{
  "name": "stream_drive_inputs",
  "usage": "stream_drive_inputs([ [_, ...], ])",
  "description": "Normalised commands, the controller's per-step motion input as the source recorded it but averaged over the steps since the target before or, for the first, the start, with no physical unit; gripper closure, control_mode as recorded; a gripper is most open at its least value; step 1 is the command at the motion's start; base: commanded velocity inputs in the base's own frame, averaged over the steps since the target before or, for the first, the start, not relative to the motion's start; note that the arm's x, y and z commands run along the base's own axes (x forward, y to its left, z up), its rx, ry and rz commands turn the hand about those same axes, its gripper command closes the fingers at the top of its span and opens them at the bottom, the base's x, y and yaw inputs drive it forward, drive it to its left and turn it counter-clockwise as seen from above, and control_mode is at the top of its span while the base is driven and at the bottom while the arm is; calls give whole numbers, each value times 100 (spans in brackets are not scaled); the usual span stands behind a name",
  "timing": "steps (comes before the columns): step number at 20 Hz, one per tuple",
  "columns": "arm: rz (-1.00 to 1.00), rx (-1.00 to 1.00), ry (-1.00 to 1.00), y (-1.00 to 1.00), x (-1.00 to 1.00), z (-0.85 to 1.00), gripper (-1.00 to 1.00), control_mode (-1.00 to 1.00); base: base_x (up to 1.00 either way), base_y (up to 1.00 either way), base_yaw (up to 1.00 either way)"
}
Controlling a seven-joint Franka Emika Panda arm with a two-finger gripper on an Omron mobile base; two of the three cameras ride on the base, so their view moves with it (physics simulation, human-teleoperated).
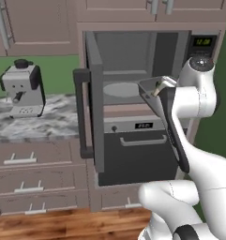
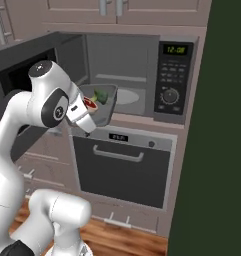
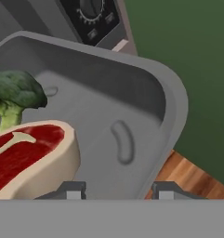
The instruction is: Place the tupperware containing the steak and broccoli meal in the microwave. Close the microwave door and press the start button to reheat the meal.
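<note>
With the microwave door swung wide to the left, we go live:
End effector: clamped on the near rim of the tupperware.
Tupperware: held aloft, tilted, at the mouth of the microwave.
Meal: steak and broccoli inside the container.

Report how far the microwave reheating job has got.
Done: the microwave door stands open and the gripper holds the tupperware by its rim, steak and broccoli inside. In hand: carrying it at the microwave opening, not yet set on the turntable. Left: place it, close the door, press start on the keypad.
</note>
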Motion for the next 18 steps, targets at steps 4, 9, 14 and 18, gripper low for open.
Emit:
stream_drive_inputs([
  [4, 0, 0, 0, 0, 0, 0, 100, 100, 0, 16, -20],
  [9, 0, 0, 0, 0, 0, 0, 100, 100, 0, 24, -20],
  [14, 0, 0, 0, 0, 0, 0, 100, -100, 0, 14, -9],
  [18, 0, 0, 0, 0, 0, 0, 100, -100, 0, 0, 0],
])
